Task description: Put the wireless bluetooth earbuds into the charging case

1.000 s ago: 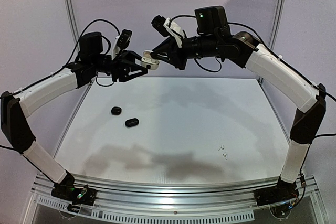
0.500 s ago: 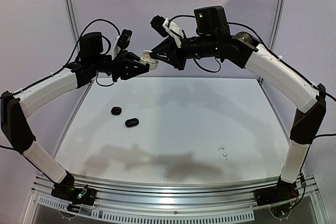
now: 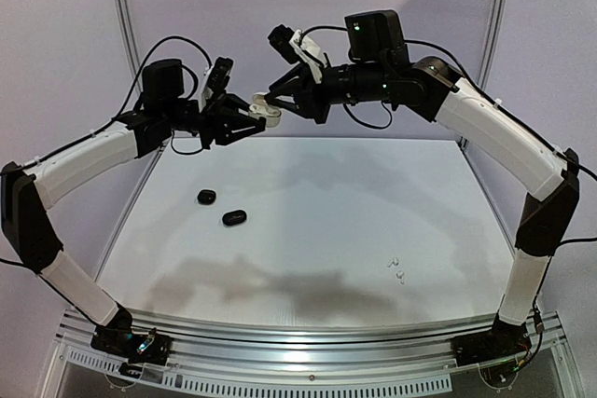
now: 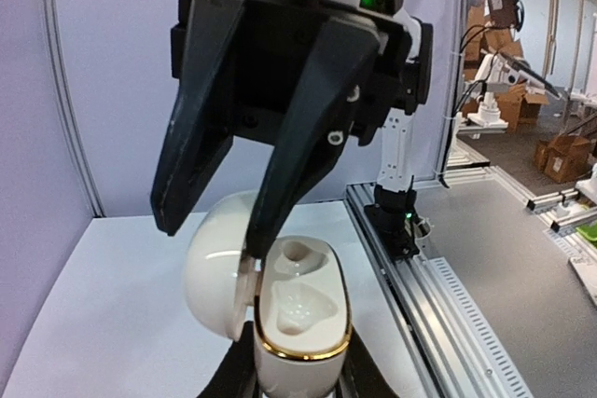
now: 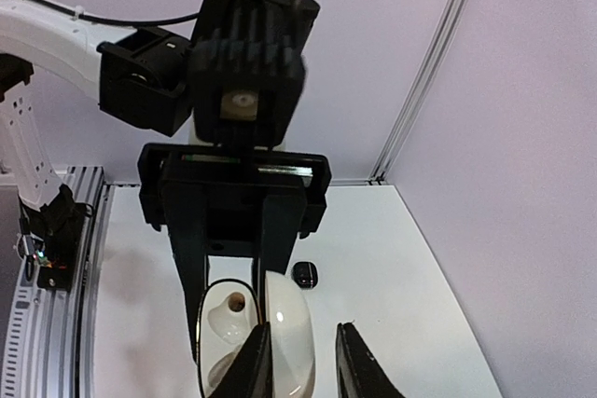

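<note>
Left arm (image 3: 89,160) and right arm (image 3: 494,132) both raised, elbows out, forearms angled in so the wrists face each other in mid-air, left of centre. Left gripper (image 3: 248,118) points right, roughly level, jaws clamped tight on the base of the charging case (image 4: 298,323). Right gripper (image 3: 272,100) points left and slightly down, a bit higher than the left one. Its fingers (image 4: 298,137) stand apart, gripping nothing; one fingertip sits at the case's lid edge.
</note>
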`<move>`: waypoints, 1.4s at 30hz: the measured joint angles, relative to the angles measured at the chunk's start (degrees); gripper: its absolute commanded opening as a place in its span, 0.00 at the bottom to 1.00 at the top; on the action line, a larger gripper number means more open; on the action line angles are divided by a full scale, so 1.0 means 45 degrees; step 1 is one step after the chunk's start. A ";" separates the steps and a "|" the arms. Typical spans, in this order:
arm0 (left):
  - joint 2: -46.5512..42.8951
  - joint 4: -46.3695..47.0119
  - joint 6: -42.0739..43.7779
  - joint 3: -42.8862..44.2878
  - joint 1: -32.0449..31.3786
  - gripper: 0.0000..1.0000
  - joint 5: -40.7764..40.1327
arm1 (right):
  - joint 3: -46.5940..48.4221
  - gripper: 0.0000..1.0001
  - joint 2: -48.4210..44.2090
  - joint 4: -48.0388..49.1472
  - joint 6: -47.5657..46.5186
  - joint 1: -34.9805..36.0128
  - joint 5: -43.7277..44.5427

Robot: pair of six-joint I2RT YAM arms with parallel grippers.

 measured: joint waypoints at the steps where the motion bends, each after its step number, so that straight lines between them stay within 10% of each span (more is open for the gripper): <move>1: -0.0024 -0.0102 0.0481 -0.0058 0.0000 0.00 -0.0097 | 0.0000 0.26 0.0000 0.0024 0.0131 -0.0024 -0.0044; 14: -0.0432 -0.0393 0.3517 -0.0593 -0.0005 0.00 -0.0476 | -0.0019 0.30 0.0005 -0.0092 0.0869 -0.0044 -0.0267; 29: -0.0500 -0.0049 0.0709 -0.1423 -0.0039 0.00 -0.1088 | 0.0053 0.57 0.0005 0.1005 0.2623 -0.0102 -0.1375; 42: -0.0578 0.3070 -0.1642 -0.3410 0.0185 0.00 -0.3745 | -0.3560 0.50 -0.2249 -0.2875 0.9700 -0.3628 0.4551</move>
